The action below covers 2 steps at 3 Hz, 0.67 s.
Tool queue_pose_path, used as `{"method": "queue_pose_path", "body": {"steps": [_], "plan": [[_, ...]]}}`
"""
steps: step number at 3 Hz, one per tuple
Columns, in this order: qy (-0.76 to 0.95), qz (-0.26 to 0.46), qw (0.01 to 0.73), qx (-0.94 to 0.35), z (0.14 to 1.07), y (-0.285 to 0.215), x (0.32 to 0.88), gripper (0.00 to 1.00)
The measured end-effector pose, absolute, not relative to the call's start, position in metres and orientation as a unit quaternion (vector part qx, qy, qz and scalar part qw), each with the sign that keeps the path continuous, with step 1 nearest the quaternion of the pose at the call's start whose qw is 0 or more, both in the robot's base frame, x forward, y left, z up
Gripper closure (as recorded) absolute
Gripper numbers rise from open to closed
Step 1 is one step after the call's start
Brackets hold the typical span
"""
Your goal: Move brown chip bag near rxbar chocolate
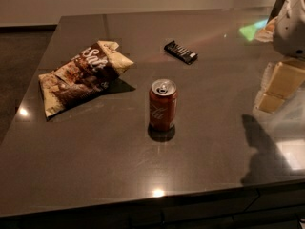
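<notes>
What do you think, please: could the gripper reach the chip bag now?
Probably yes: the gripper hangs at the right of the table, the chip bag lies far left, and only the soda can and a small dark bar stand between them.

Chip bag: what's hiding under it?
Only the dark table shows around the brown chip bag; whatever lies beneath is covered. The gripper hangs at the right edge, away from it.

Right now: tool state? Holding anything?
Tool: at the right edge of view, well apart from the brown chip bag; open, holding nothing.
</notes>
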<state>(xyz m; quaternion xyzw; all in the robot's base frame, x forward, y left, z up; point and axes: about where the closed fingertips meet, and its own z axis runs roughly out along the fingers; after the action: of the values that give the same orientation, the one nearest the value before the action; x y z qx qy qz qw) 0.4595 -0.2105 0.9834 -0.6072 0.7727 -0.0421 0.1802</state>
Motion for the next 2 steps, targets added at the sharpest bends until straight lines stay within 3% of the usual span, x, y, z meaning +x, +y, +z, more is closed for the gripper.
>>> {"method": "queue_pose_path", "body": {"steps": [2], "plan": [[0.751,-0.031,0.224,-0.620,0.987,-0.169,0.523,0.00]]}}
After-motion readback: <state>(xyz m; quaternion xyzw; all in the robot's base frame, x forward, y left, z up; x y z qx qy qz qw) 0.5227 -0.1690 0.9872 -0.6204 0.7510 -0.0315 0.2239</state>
